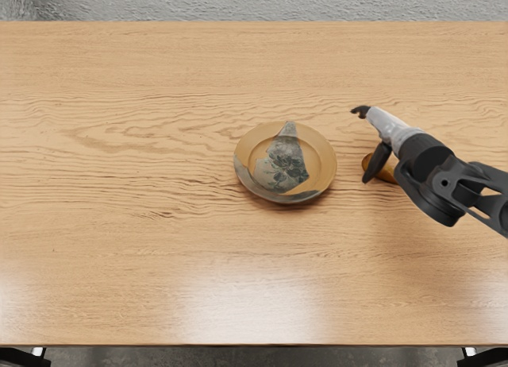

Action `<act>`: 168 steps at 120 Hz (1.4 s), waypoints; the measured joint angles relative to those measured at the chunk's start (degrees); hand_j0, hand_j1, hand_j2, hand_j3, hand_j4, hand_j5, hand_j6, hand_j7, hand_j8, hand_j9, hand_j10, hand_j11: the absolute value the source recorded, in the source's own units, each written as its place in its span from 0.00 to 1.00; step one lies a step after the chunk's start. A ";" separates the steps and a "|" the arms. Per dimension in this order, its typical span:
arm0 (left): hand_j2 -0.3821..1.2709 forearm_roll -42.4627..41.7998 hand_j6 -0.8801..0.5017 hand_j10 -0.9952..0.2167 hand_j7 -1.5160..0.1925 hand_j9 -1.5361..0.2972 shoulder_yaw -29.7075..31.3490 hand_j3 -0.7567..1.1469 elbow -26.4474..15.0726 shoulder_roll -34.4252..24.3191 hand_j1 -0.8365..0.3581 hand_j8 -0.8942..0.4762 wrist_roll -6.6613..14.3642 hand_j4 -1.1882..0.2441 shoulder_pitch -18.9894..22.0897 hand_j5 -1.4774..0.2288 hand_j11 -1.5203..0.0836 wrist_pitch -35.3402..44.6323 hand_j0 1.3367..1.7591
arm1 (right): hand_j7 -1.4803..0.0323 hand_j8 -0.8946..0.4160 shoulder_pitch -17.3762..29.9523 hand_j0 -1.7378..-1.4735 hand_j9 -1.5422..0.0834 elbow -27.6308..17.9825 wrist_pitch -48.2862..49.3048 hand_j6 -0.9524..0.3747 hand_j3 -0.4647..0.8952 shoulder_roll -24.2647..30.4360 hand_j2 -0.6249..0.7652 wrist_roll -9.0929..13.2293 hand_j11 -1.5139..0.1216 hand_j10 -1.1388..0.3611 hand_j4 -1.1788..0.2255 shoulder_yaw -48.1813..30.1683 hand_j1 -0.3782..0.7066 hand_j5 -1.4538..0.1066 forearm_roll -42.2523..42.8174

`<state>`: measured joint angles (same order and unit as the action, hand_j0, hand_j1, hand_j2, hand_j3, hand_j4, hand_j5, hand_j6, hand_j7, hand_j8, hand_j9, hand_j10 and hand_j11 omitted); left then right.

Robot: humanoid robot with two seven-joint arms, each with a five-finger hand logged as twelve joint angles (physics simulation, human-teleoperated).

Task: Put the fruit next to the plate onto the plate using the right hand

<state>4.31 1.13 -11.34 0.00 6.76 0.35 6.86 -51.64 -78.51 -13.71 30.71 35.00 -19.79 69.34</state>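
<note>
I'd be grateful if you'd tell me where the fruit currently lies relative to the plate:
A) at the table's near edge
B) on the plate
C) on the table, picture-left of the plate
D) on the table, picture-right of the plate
D: the fruit sits on the table just picture-right of the plate, off its rim and partly hidden by the right hand.
</note>
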 joint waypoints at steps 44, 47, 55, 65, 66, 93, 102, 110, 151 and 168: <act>0.23 0.00 0.63 0.82 0.88 0.83 0.00 0.40 0.00 0.00 0.99 0.65 0.00 0.83 0.00 0.86 0.94 0.00 0.76 | 0.74 0.47 1.62 0.30 0.73 0.12 -0.02 0.50 0.34 1.55 0.41 0.00 0.70 0.57 0.64 -0.27 0.33 0.70 -0.32; 0.23 0.00 0.63 0.82 0.88 0.83 0.00 0.40 0.00 0.00 0.99 0.65 0.00 0.83 0.00 0.86 0.94 0.00 0.76 | 0.74 0.47 1.80 0.30 0.72 0.13 -0.03 0.50 0.34 1.60 0.41 0.00 0.70 0.57 0.64 -0.33 0.34 0.70 -0.33; 0.23 0.00 0.63 0.82 0.88 0.83 0.00 0.40 0.00 0.00 0.99 0.65 0.00 0.83 0.00 0.86 0.94 0.00 0.76 | 0.73 0.46 2.18 0.30 0.72 0.16 -0.05 0.50 0.34 1.74 0.41 0.00 0.69 0.56 0.63 -0.46 0.35 0.69 -0.35; 0.23 0.00 0.63 0.82 0.88 0.83 0.00 0.40 0.00 0.00 0.99 0.65 0.00 0.83 0.00 0.86 0.94 0.00 0.76 | 0.71 0.44 2.45 0.30 0.70 0.17 -0.07 0.48 0.34 1.78 0.41 0.00 0.68 0.55 0.62 -0.54 0.37 0.67 -0.37; 0.23 0.00 0.63 0.82 0.88 0.83 0.00 0.40 0.00 0.00 0.99 0.65 0.00 0.83 0.00 0.86 0.94 0.00 0.76 | 0.71 0.44 2.48 0.30 0.70 0.17 -0.07 0.48 0.34 1.78 0.41 0.00 0.68 0.55 0.61 -0.54 0.37 0.67 -0.37; 0.23 0.00 0.63 0.82 0.88 0.83 0.00 0.40 0.00 0.00 0.99 0.65 0.00 0.83 0.00 0.86 0.94 0.00 0.76 | 0.63 0.37 2.82 0.30 0.62 0.12 -0.13 0.41 0.34 1.81 0.39 0.00 0.60 0.49 0.55 -0.64 0.48 0.59 -0.42; 0.23 0.00 0.63 0.82 0.88 0.83 0.00 0.40 0.00 0.00 0.99 0.65 0.00 0.83 0.00 0.86 0.94 0.00 0.76 | 0.60 0.35 2.90 0.30 0.60 0.12 -0.15 0.39 0.34 1.81 0.39 0.00 0.58 0.47 0.53 -0.66 0.51 0.57 -0.44; 0.23 0.00 0.63 0.82 0.88 0.83 0.00 0.40 0.00 0.00 0.99 0.65 0.00 0.83 0.00 0.86 0.94 0.00 0.76 | 0.59 0.33 3.11 0.30 0.58 0.12 -0.16 0.37 0.34 1.83 0.39 0.00 0.56 0.45 0.51 -0.71 0.53 0.55 -0.47; 0.23 0.00 0.63 0.82 0.88 0.83 -0.01 0.40 0.00 0.00 0.99 0.65 0.00 0.83 0.00 0.86 0.94 0.00 0.76 | 0.56 0.36 3.96 0.31 0.56 0.14 -0.15 0.36 0.34 1.80 0.39 0.01 0.53 0.43 0.48 -0.91 0.64 0.53 -0.88; 0.23 0.01 0.63 0.82 0.88 0.83 -0.01 0.40 0.00 0.00 0.99 0.65 0.00 0.83 0.00 0.86 0.94 0.00 0.76 | 0.55 0.39 4.18 0.32 0.55 0.16 -0.20 0.41 0.34 1.80 0.49 -0.04 0.53 0.42 0.46 -0.96 0.74 0.53 -1.06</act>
<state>4.32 1.12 -11.34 0.00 6.76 0.35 6.86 -47.45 -78.35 -13.91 32.50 34.96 -20.75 68.28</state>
